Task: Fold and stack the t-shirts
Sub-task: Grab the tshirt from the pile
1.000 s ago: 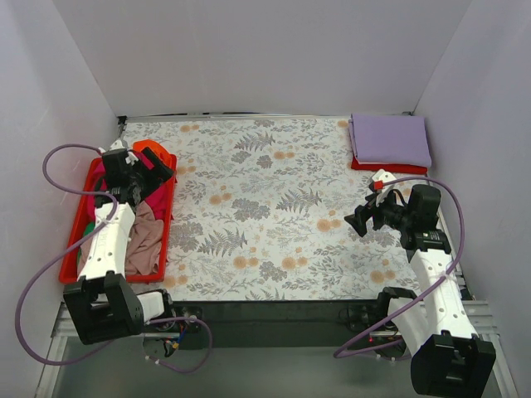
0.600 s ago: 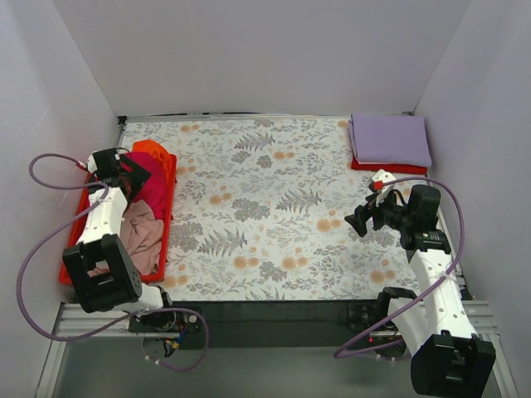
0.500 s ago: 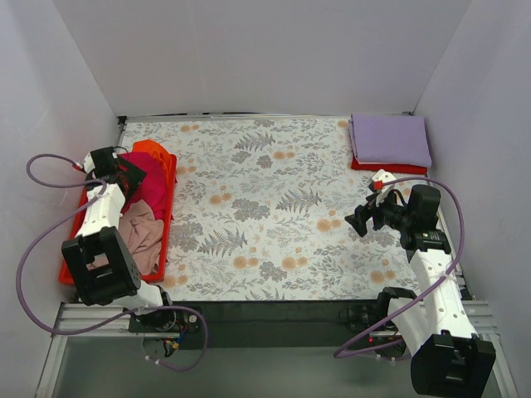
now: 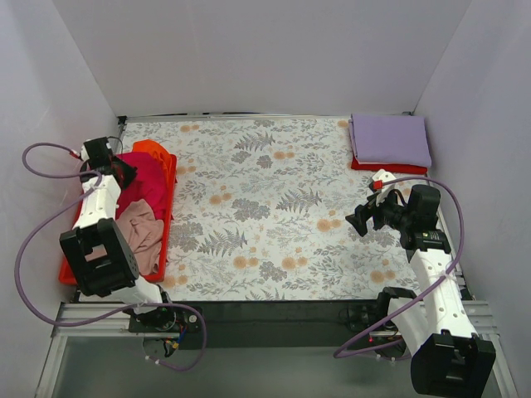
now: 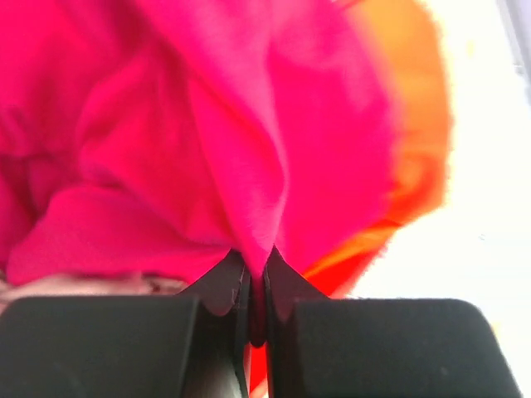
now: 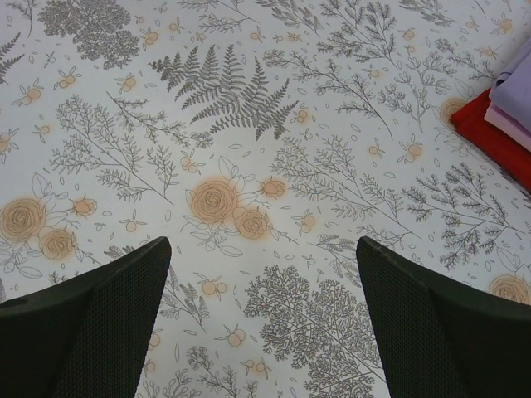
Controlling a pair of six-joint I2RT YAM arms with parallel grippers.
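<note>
One crimson t-shirt point(image 5: 207, 124) pinched in left tool point(image 5: 257, 272)

Left edge of the surface point(image 4: 274, 207): there's the tray point(image 4: 68, 272), a heap of shirts point(image 4: 143, 224) inside it. The left end effector point(image 4: 124, 170) is at the tray's far end, pinched on a fold of one shirt point(image 5: 249, 166) in that heap. Far right corner: the folded stack point(image 4: 390, 141). The right end effector point(image 4: 358, 222) hangs above the surface in front of it, apart.
</note>
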